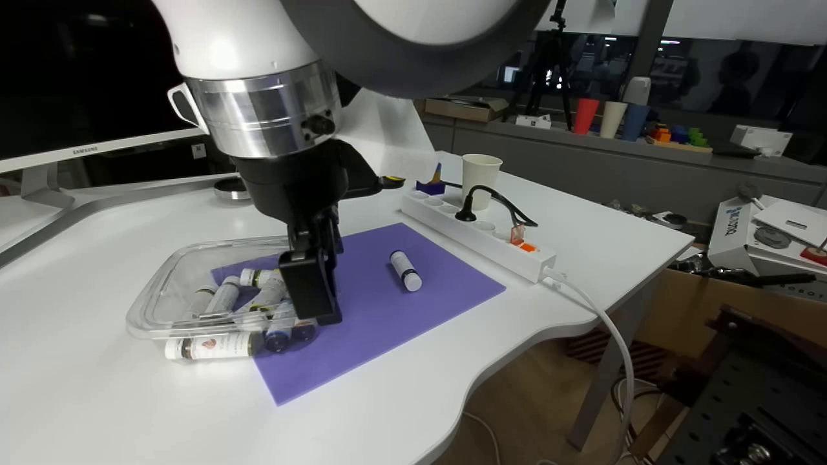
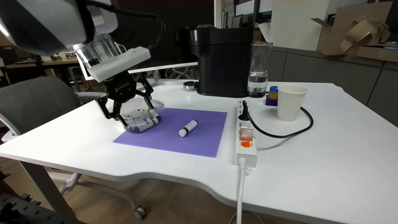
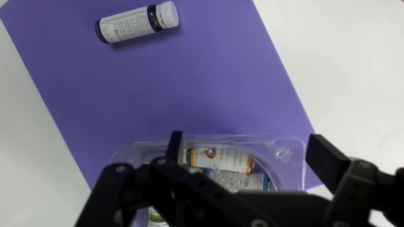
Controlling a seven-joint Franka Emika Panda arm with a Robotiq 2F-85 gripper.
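Gripper (image 2: 139, 117): fingers wide apart, nothing clamped between them; in the wrist view one fingertip hangs over the inside of the clear plastic tub (image 1: 155, 290) and the other beside its edge, so the spread straddles a corner. Whether either touches the plastic cannot be told.
Orange-banded bottle (image 3: 221, 160): on its side in the tub, below the gap between the fingertips, not gripped; the tub wall likely keeps it from rolling off.
Blue-banded bottle (image 3: 236, 180): alongside it in the tub, with more bottles crowded in at mixed angles, probably because nothing there spaces them out.
Tub footing: partly on the purple mat (image 3: 157, 88), partly on the white table (image 2: 311, 161).
Lone bottle (image 3: 135, 23): on its side on the mat, well apart from the tub; the mat perhaps gives enough drag to steady its round body.
Power strip (image 1: 478, 244): just beside the mat, a black plug (image 2: 243, 117) seated in it.
Paper cup (image 2: 289, 104): upright beyond the strip, near the black cable (image 2: 279, 137).
Coffee machine (image 2: 222, 59): at the table's back, a water tank (image 2: 259, 70) beside it, presumably to feed it.
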